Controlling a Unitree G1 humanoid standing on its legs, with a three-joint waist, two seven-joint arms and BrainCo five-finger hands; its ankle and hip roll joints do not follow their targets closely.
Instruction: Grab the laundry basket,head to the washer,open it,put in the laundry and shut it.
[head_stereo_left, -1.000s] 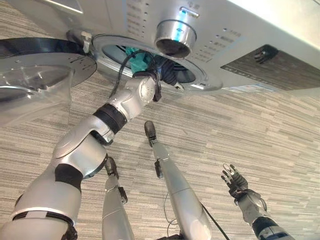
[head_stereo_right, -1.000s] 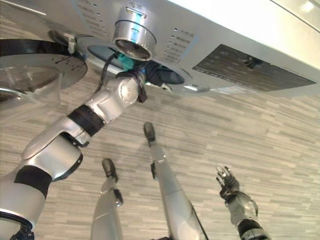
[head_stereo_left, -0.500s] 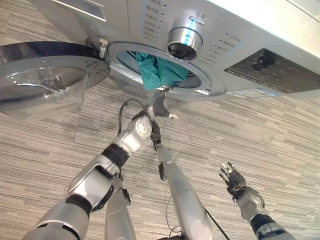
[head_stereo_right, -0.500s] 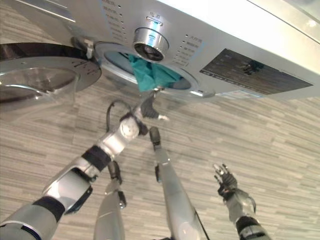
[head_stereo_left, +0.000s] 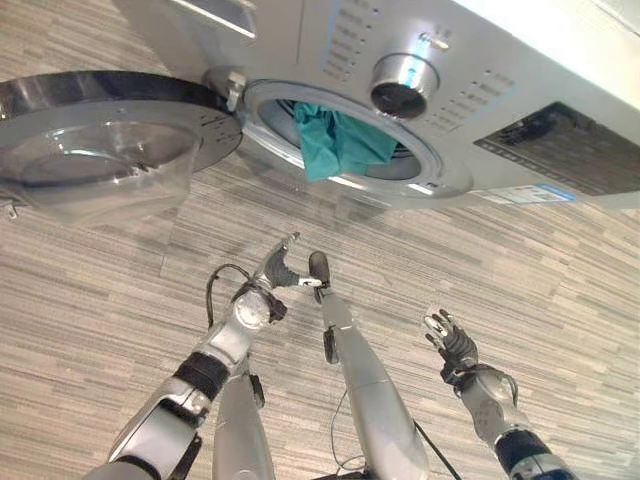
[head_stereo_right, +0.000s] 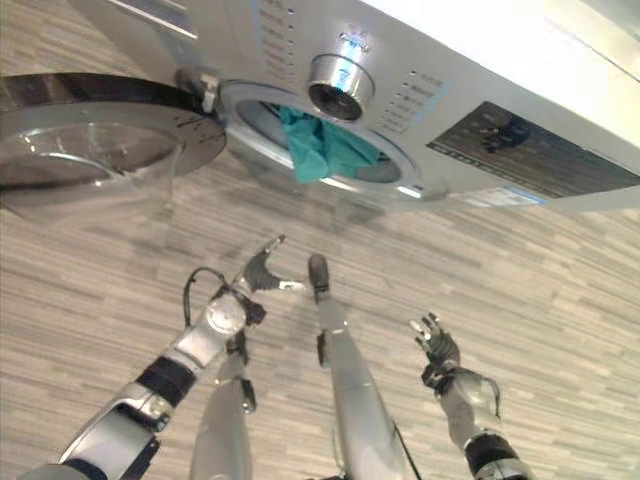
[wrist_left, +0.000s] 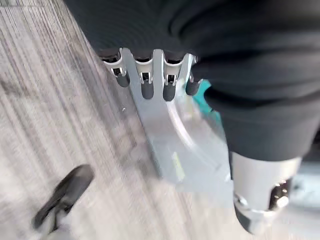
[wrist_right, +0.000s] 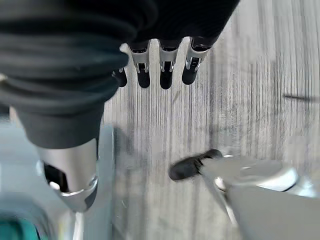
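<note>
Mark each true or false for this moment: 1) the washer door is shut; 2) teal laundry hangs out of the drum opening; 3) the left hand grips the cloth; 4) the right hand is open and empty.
1) False: the washer door is swung open.
2) True: the teal cloth drapes over the drum opening's rim.
3) False: the left hand is below the cloth, open and empty.
4) True: the right hand has its fingers spread above the floor.
</note>
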